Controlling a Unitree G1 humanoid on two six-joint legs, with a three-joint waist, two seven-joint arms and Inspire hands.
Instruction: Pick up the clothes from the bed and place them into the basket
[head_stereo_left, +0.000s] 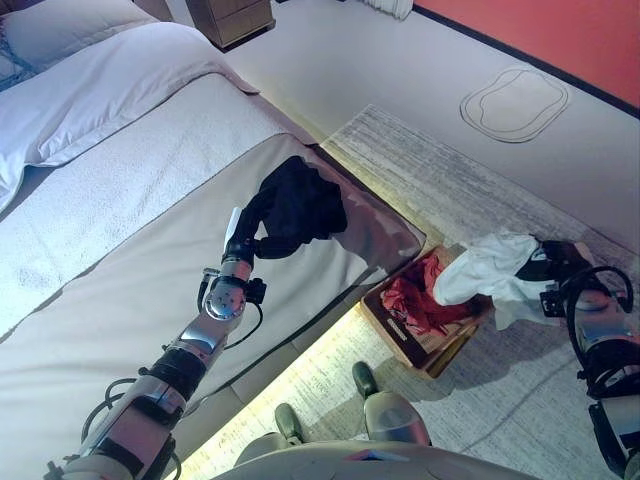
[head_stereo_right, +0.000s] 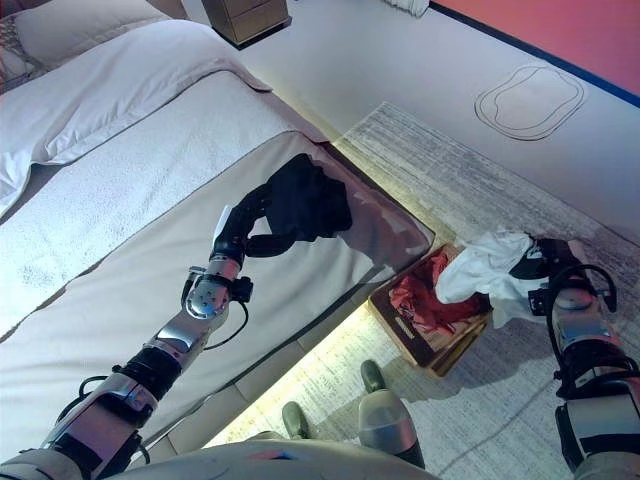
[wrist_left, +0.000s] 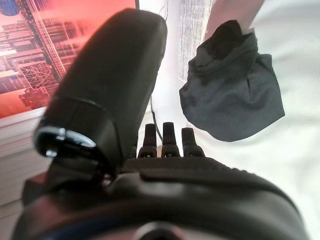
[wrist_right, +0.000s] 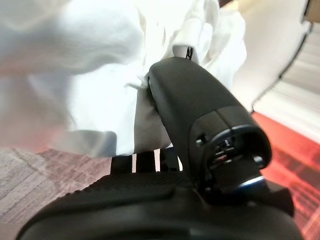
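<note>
Left eye view: right hand (head_stereo_left: 560, 272) is clutching white garment (head_stereo_left: 487, 268) over basket (head_stereo_left: 400, 330), red cloth (head_stereo_left: 412, 292) already inside. Left hand (head_stereo_left: 245, 225), fingers straight, is reaching dark garment (head_stereo_left: 298, 205) on bed (head_stereo_left: 120, 290). Release white squarely above basket; curl fully around dark fabric.

- No text, label, number or sign can be read on anything in these views.
- The wall picture (wrist_left: 30, 55) beside the bed (head_stereo_left: 140, 200) shows a red-toned scene of buildings or towers, with no legible lettering.
</note>
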